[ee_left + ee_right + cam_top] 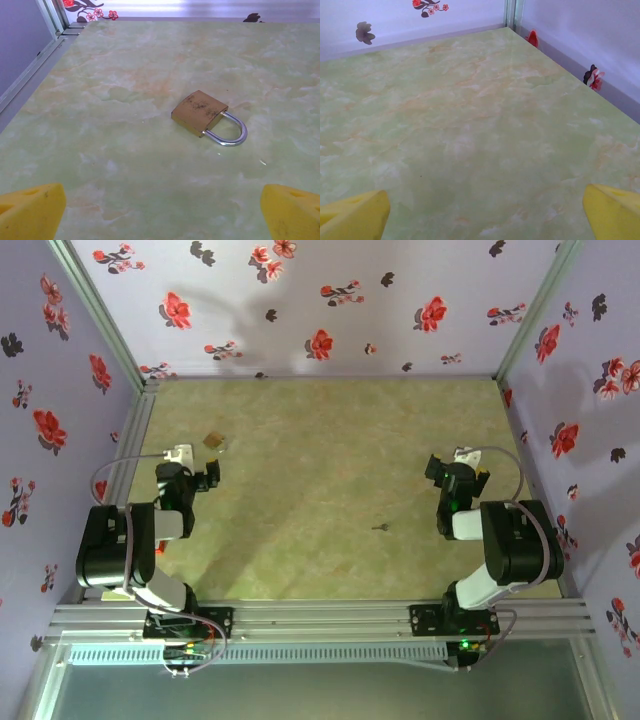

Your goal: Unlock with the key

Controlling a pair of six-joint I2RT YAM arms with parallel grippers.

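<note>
Enclosure: flowered walls point(300, 300) ring the pale green marbled table point(320, 570) on three sides; within them lie a padlock and a key, both flat on the bare surface.

Left pincer point(161, 211): spread as wide as I can hold it; my yellow fingertips point(30, 210) sit at the two bottom corners of my wrist view; nothing between them but table; I have hold of nothing.

Padlock point(200, 112): brass body, scuffed on its top face, lying flat just ahead of my left pincer and a little to its right; its silver shackle point(232, 132) curves off to the right and toward my camera; both legs seem to run into the body; in the top view it sits in the left half of the table, beyond my left wrist, near the left wall.

The key point(382, 528): a tiny dark sliver lying on the table right of centre, toward the near edge; it rests just left of my right arm and well apart from the padlock; too small to tell which way it points.

Right pincer point(484, 214): also spread fully; yellow fingertips point(615, 212) at the bottom corners of my wrist view; bare marbled surface between them; it grips nothing; it faces the far right corner of the enclosure.
</note>
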